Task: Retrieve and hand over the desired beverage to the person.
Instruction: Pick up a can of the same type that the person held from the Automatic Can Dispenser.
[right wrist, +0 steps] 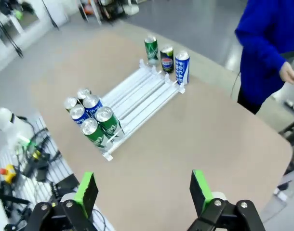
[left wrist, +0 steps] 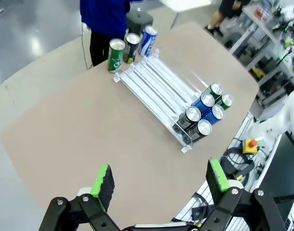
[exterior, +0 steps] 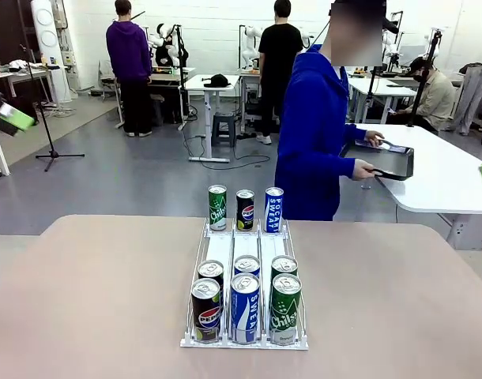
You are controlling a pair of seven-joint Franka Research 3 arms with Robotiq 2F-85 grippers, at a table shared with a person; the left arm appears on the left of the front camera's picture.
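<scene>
— so, which arm gets this one?

— hard to call. the rack (exterior: 222, 246) sits mid-table (exterior: 91, 292), its lanes running straight from the robot's side toward the person (exterior: 312, 134), so it lies between the two arms.

— and the drinks?

— six near cans (exterior: 245, 304) upright at the rack's robot end, two deep in each lane. three far cans (exterior: 245, 209) stand at the other end, by the person. i'd guess a near one gets taken.

— grippers?

— left gripper (left wrist: 160, 180) spread wide, holding nothing, high off the table's left side. right gripper (right wrist: 143, 190) the same on the right. both well apart from the cans.

— so left lane for the left arm?

— that's my read. the cola can (exterior: 206, 308) is nearer the left arm, the green can (exterior: 285, 309) nearer the right, the blue can (exterior: 245, 308) between them. but the person is turned toward a side table (exterior: 446, 170), holding a black tray (exterior: 391, 162), pointing at nothing. i can't tell which drink is wanted.
</scene>
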